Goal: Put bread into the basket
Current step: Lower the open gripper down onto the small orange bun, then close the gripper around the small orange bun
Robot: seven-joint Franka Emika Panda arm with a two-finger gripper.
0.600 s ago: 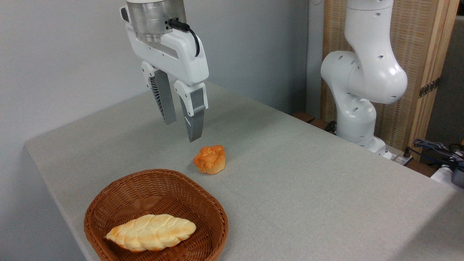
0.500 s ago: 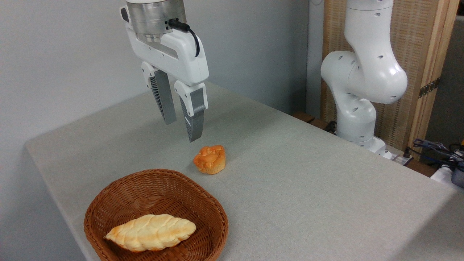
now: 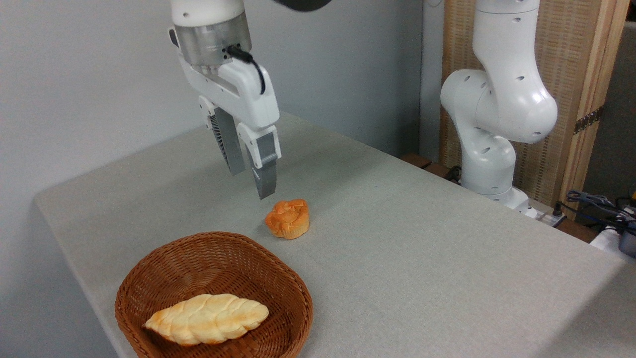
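Observation:
The bread point(image 3: 287, 218), a small orange-golden bun with a cracked top and ridged sides, sits on the grey table just beyond the basket's far rim. The reddish-brown wicker basket point(image 3: 164, 268) lies at the near left of the table. My gripper point(image 3: 252, 180) hangs open above the table, up and to the left of the bun, apart from it. Nothing is between its grey ribbed fingers point(image 3: 267, 179).
A long pale braided loaf point(image 3: 207, 318) lies inside the basket toward its front. The white arm base point(image 3: 492, 124) stands at the table's far right edge, with cables point(image 3: 596, 204) beside it. The table's left edge point(image 3: 64, 233) runs close to the basket.
The gripper has come down a little and turned slightly, so its fingers look closer together in the picture. The bun, basket and loaf have stayed where they were.

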